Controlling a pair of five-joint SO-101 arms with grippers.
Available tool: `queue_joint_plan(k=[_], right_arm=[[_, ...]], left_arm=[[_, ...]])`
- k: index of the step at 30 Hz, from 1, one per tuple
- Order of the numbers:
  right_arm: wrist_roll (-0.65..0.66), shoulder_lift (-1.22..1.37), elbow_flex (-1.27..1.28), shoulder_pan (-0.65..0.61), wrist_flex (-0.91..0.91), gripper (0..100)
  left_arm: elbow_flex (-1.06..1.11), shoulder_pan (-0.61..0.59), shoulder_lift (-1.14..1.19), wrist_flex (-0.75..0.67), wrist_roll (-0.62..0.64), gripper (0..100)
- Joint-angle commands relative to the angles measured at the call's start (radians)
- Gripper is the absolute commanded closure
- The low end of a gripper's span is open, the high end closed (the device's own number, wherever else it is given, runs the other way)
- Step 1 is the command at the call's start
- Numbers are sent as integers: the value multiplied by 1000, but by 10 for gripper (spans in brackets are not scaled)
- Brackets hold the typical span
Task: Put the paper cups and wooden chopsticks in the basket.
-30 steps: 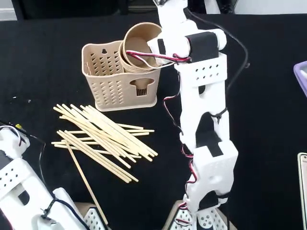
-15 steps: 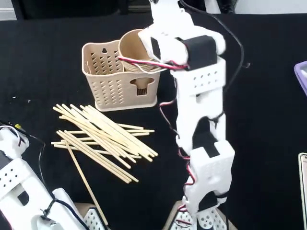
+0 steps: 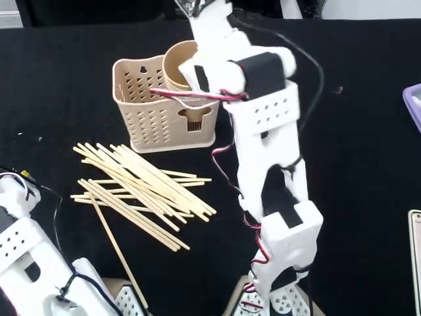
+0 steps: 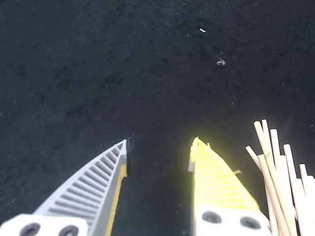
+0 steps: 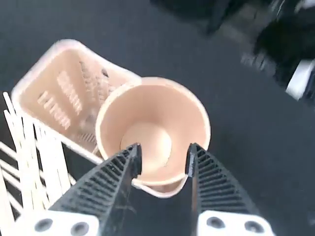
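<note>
A tan paper cup [image 5: 147, 137], seemingly a nested stack, stands upright in the back right corner of the beige perforated basket [image 5: 54, 83]. My right gripper [image 5: 161, 152] hangs open just above the cup's near rim, its black fingertips over the rim's edge. From above, the cup [image 3: 177, 62] sits in the basket [image 3: 158, 118] behind the white right arm [image 3: 263, 131]. Several wooden chopsticks [image 3: 138, 191] lie piled on the black table in front of the basket. My left gripper [image 4: 158, 147] is open over bare table, with chopstick ends [image 4: 280, 167] beside its yellow finger.
One chopstick [image 3: 115, 247] lies apart, pointing toward the left arm's base [image 3: 26, 263]. A purple container edge [image 3: 414, 99] and a pale object [image 3: 416, 257] sit at the table's right border. Black tabletop spreads left of the basket.
The right arm shifted slightly left and let go of the tilted cup over the basket; the cup now stands upright inside it. The left arm and the chopsticks stayed put.
</note>
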Motion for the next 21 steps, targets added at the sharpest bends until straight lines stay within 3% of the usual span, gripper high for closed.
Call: queue_joint_plan(k=[1, 14, 21], right_arm=[[12, -16, 50, -25, -43, 843], [14, 35, 84, -37, -72, 843], [14, -74, -93, -38, -32, 843]], left_arm=[[-15, 12, -20, -21, 5, 794], [-15, 12, -20, -21, 5, 794], [-15, 12, -20, -21, 5, 794]])
